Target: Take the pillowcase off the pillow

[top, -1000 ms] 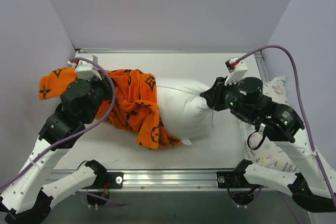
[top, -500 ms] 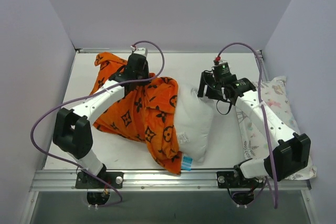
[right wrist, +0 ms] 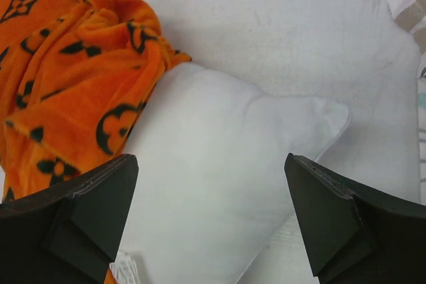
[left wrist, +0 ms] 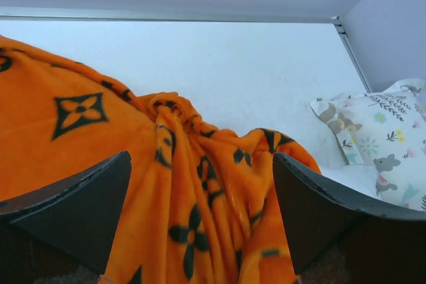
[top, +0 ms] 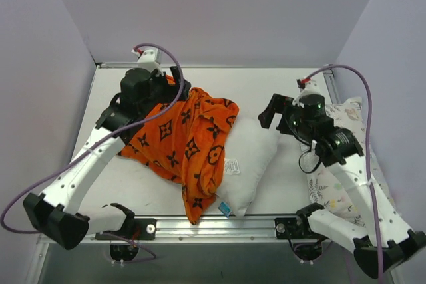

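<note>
The bright orange plush pillowcase with black flower and star motifs (top: 190,144) is lying in a crumpled heap directly beneath and ahead of the left end effector (left wrist: 201,159), its folds bunching up between the two fingers without touching them. That end effector, clamped shut a moment ago, is now standing wide open and holding nothing, so the fabric is being left where it fell. The large plain white stuffed pillow (top: 249,157) is sitting just below and ahead of the right end effector (right wrist: 212,159), its bare corner pointing away from the fingers; this end effector is likewise standing fully open after gripping a moment ago, and nothing is caught in it. Most of the pillow is showing bare, while the orange cloth is draping over its edge on the side away from the right end effector; whether that edge is still tucked inside the case or merely overlain cannot be told. Judging from this, both arms have let go to regrasp or finish. The pale surface (top: 266,84) is stretching beyond both end effectors, and a smaller white pillow with pastel floral print (top: 346,114) is resting just beside the right arm.
</note>
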Tool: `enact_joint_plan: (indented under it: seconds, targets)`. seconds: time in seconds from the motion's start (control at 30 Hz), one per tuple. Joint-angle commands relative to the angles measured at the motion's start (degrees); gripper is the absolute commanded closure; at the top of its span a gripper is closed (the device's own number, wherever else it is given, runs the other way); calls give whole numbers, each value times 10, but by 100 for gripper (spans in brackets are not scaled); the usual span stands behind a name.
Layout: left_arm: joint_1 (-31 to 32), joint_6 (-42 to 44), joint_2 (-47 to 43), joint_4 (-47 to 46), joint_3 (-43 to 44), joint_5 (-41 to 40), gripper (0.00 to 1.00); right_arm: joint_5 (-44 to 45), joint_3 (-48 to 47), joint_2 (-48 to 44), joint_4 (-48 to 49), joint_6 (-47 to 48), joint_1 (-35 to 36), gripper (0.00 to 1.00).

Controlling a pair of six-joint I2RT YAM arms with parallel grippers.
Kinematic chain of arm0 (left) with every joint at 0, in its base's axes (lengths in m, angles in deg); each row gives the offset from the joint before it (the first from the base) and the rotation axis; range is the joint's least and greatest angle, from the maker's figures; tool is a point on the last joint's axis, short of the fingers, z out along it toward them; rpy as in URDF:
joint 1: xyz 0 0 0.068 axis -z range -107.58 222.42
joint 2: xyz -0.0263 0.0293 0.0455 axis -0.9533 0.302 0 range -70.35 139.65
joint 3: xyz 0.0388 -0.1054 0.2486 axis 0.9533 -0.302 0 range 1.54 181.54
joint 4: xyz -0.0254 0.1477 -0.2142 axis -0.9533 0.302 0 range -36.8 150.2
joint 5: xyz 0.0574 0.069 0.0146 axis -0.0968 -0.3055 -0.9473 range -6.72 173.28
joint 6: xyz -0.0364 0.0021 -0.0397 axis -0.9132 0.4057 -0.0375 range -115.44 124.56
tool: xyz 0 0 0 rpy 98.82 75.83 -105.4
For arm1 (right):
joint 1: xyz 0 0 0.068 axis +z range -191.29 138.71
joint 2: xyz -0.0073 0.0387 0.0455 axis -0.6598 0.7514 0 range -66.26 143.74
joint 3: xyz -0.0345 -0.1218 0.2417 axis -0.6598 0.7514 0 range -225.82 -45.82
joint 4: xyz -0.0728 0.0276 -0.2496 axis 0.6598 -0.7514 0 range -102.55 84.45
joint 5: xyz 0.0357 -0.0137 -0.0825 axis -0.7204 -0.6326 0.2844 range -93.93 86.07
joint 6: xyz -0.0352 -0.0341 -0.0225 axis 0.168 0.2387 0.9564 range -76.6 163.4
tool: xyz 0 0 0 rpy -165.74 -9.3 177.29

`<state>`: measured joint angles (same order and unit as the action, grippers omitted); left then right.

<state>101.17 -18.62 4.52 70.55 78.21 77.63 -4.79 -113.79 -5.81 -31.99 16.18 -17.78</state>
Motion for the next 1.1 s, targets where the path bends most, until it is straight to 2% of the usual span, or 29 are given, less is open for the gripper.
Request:
enact_joint_plan:
  seconds: [0.0, 0.1, 0.17, 0.23, 0.27, 0.4, 0.5, 0.57, 0.6, 0.63, 0.67, 0.7, 0.73, 0.8, 0.87, 0.93, 1.07]
  targets:
    - [1, -20, -66, 71, -37, -46, 5, -38, 63, -78, -13, -36, 7, 0]
    - [10, -42, -123, 95, -118, -46, 4, -18, 157, -162, 10, -71, 83, 0]
    - [20, -58, -160, 80, -193, -41, 4, 43, 226, -207, 24, -93, 170, 0]
    - [29, -71, -173, 53, -238, -38, 4, 70, 288, -221, 66, -125, 214, 0]
    - [30, -78, -176, 39, -276, -33, 4, 79, 304, -215, 82, -134, 253, 0]
    - [41, -103, -167, -17, -331, -19, 4, 137, 355, -160, 174, -160, 341, 0]
    - [44, -114, -148, -34, -348, -20, 5, 157, 367, -109, 209, -166, 354, 0]
    - [53, -121, -137, -42, -352, -22, 12, 171, 362, -76, 222, -166, 353, 0]
    - [56, -124, -135, -42, -349, -27, 18, 180, 358, -68, 222, -167, 352, 8]
    - [59, -124, -133, -40, -347, -31, 35, 194, 354, -60, 220, -165, 349, 21]
    - [60, -122, -132, -35, -340, -47, 45, 198, 347, -59, 208, -163, 347, 42]
    - [59, -122, -131, -11, -333, -59, 54, 206, 331, -58, 196, -160, 338, 88]
    - [59, -113, -131, 4, -305, -73, 72, 217, 321, -61, 180, -158, 332, 100]
    - [48, -97, -129, 53, -277, -117, 86, 232, 295, -72, 132, -140, 313, 100]
    - [30, -85, -131, 80, -238, -135, 94, 252, 281, -95, 81, -124, 294, 100]
    - [-16, -60, -129, 106, -215, -150, 99, 249, 265, -127, 52, -114, 250, 100]
    - [-133, -38, -108, 121, -180, -134, 100, 237, 246, -172, -3, -87, 183, 100]
